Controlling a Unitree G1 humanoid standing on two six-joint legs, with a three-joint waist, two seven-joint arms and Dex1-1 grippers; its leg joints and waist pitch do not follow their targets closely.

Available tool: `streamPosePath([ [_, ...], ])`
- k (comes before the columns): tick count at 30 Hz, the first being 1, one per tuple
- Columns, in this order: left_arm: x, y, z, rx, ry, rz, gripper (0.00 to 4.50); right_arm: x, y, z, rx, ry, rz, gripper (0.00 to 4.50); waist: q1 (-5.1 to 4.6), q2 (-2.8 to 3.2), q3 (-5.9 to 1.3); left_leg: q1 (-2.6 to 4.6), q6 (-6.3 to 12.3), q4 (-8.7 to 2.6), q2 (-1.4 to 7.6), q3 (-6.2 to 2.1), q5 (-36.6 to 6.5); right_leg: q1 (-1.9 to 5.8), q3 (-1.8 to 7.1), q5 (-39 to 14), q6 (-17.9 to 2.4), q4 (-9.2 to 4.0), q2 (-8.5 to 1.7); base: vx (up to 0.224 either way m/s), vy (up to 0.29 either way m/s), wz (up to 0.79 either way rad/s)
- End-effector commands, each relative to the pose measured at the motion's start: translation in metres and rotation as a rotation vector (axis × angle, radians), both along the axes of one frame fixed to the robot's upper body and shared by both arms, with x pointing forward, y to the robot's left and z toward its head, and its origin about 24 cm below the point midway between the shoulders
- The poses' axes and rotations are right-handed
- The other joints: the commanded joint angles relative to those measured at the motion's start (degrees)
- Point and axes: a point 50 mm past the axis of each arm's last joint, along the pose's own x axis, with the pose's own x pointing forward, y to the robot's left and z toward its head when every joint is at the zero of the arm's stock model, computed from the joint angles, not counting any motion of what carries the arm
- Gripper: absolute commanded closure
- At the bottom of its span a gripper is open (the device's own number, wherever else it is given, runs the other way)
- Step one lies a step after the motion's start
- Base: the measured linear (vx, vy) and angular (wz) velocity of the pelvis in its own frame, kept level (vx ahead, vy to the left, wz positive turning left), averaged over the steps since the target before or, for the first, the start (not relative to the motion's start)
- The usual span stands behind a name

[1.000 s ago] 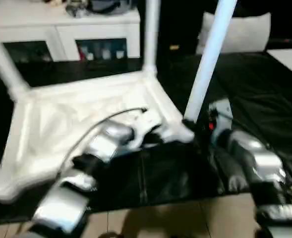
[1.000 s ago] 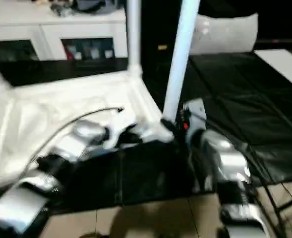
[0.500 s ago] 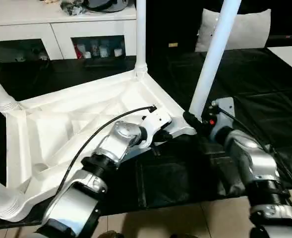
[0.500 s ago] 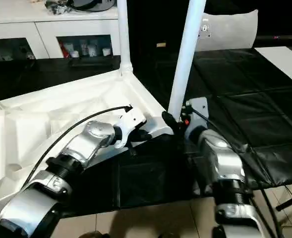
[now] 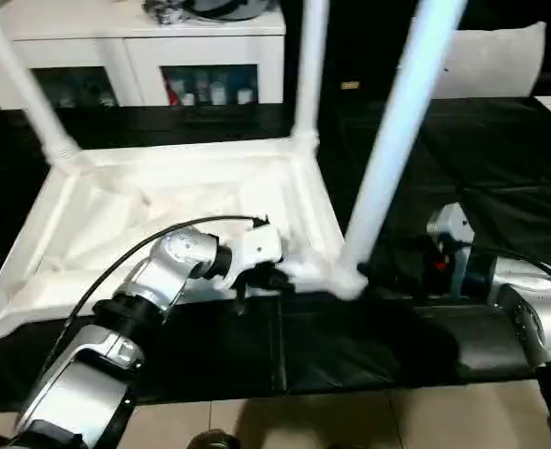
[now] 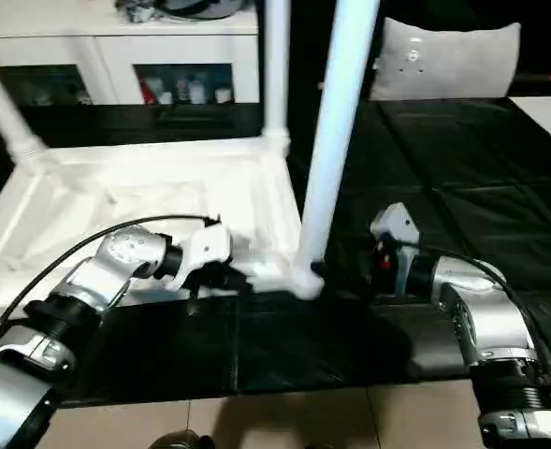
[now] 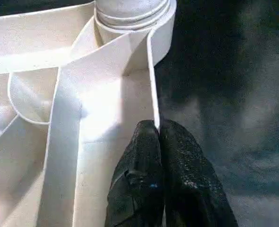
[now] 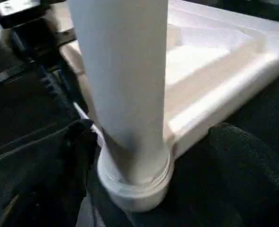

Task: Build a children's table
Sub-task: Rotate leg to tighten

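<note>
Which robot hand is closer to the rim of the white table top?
The left. The left gripper is shut right on the table top's rim, close to a corner socket. The right gripper stands open around the base of the nearest leg, beside that corner of the top.

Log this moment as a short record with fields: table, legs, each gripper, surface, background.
table: white table top upside down, ribbed underside up
legs: tapered legs stand up from its corner sockets; the near-right leg is seated in its socket
left gripper: left gripper shut on the table top's thin rim
right gripper: right gripper open, a finger on each side of that leg's base
surface: black mat
background: white cabinet
</note>
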Motion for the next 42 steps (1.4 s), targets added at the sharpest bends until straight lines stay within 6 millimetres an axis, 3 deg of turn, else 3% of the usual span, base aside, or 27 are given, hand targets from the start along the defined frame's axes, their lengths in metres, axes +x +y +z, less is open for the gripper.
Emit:
streamPosePath([
  [1, -0.008, -0.002, 0.001, 0.034, -0.001, -0.147, 4.50, -0.005, 0.001, 0.002, -0.027, -0.003, 0.100, 0.57, 0.09, -0.78, -3.98, 1.23, 3.38, -3.69, 3.70, -1.62, -14.3, 2.60, 2.56, -19.4, -10.9, -4.56, -4.82, 0.000, 0.000, 0.00],
  [9, -0.017, -0.002, 0.006, 0.042, 0.030, -0.293, 4.50, -0.015, 0.013, -0.006, -0.013, 0.103, 0.295, 1.27, 0.94, -0.87, -4.03, 1.28, 3.66, -3.65, 3.94, -1.53, -13.2, 2.38, 2.73, -19.1, -11.2, -4.32, -4.85, 0.000, 0.000, 0.00],
  [18, -0.020, -0.003, 0.004, 0.035, 0.031, -0.316, 4.50, -0.017, 0.020, -0.012, 0.009, 0.140, 0.359, 1.89, 1.16, -1.13, -3.97, 1.18, 3.15, -3.68, 3.90, -1.62, -13.6, 2.40, 2.74, -20.6, -10.6, -4.25, -4.89, 0.000, 0.000, 0.00],
  [19, -0.020, -0.003, 0.003, 0.033, 0.032, -0.316, 4.50, -0.018, 0.020, -0.013, 0.014, 0.145, 0.364, 2.13, 1.13, -1.24, -3.96, 1.20, 3.13, -3.68, 3.89, -1.62, -13.7, 2.40, 2.74, -20.9, -10.5, -4.29, -4.91, 0.000, 0.000, 0.00],
  [24, -0.020, -0.001, 0.003, 0.025, 0.037, -0.306, 4.50, -0.019, 0.021, -0.013, 0.039, 0.159, 0.375, 2.43, 1.20, -1.20, -4.02, 1.17, 3.16, -3.64, 3.88, -1.63, -13.1, 2.42, 2.76, -20.7, -10.4, -4.19, -4.91, 0.000, 0.000, 0.00],
  [28, -0.020, -0.003, 0.003, -0.019, 0.044, -0.266, 4.50, -0.023, 0.024, -0.013, 0.124, 0.173, 0.363, 2.47, 1.23, -1.23, -4.05, 1.10, 3.40, -3.57, 3.84, -1.57, -12.9, 2.46, 2.75, -20.1, -10.7, -4.13, -4.89, 0.000, 0.000, 0.00],
  [31, -0.014, -0.010, 0.001, -0.060, 0.048, -0.135, 4.50, -0.019, 0.032, -0.014, 0.174, 0.179, 0.258, 2.49, 1.14, -1.18, -3.92, 1.16, 2.95, -3.72, 3.85, -1.64, -13.6, 2.41, 2.71, -21.5, -10.3, -4.28, -4.86, 0.000, 0.000, 0.00],
  [33, -0.012, -0.013, 0.002, -0.085, 0.046, -0.091, 4.50, -0.015, 0.035, -0.015, 0.181, 0.180, 0.196, 2.49, 0.91, -1.20, -3.71, 1.14, 2.48, -3.76, 3.71, -1.66, -14.4, 2.31, 2.64, -23.5, -9.9, -4.48, -4.82, 0.000, 0.000, 0.00],
  [35, -0.009, -0.019, 0.001, -0.093, 0.078, -0.006, 4.50, -0.007, 0.041, -0.017, 0.190, 0.155, 0.079, 2.49, 0.49, -1.20, -3.51, 1.51, 1.30, -3.83, 3.53, -1.87, -16.1, 1.99, 2.58, -29.4, -8.1, -5.19, -5.10, 0.000, 0.000, 0.00],
  [37, -0.006, -0.027, 0.000, -0.097, 0.088, 0.074, 4.50, 0.005, 0.046, -0.025, 0.160, 0.189, -0.079, 2.49, -0.97, -1.39, -3.30, 1.40, 0.17, -4.01, 3.14, -2.30, -17.6, 2.07, 2.15, -33.6, -6.4, -5.65, -4.99, 0.000, 0.000, 0.00],
  [39, -0.002, -0.035, 0.001, -0.113, 0.094, 0.140, 4.50, 0.013, 0.049, -0.030, 0.127, 0.189, -0.182, 2.49, -1.82, -1.27, -3.33, 1.45, -0.43, -3.94, 3.04, -2.41, -18.6, 1.97, 2.00, -34.3, -6.1, -5.75, -4.95, 0.000, 0.000, 0.00],
  [40, 0.002, -0.041, 0.000, -0.115, 0.099, 0.214, 4.50, 0.020, 0.053, -0.034, 0.124, 0.205, -0.273, 2.49, -2.85, -1.31, -3.34, 1.10, -0.30, -3.92, 2.84, -2.52, -18.8, 2.24, 1.86, -34.0, -5.9, -5.85, -4.88, 0.000, 0.000, 0.00],
  [42, 0.008, -0.050, 0.000, -0.103, 0.091, 0.309, 4.50, 0.027, 0.057, -0.037, 0.112, 0.219, -0.383, 2.49, -3.64, -1.39, -3.46, 1.44, -0.09, -3.74, 2.73, -2.46, -18.8, 1.97, 1.85, -33.1, -6.2, -6.10, -4.73, 0.000, 0.000, 0.00],
])
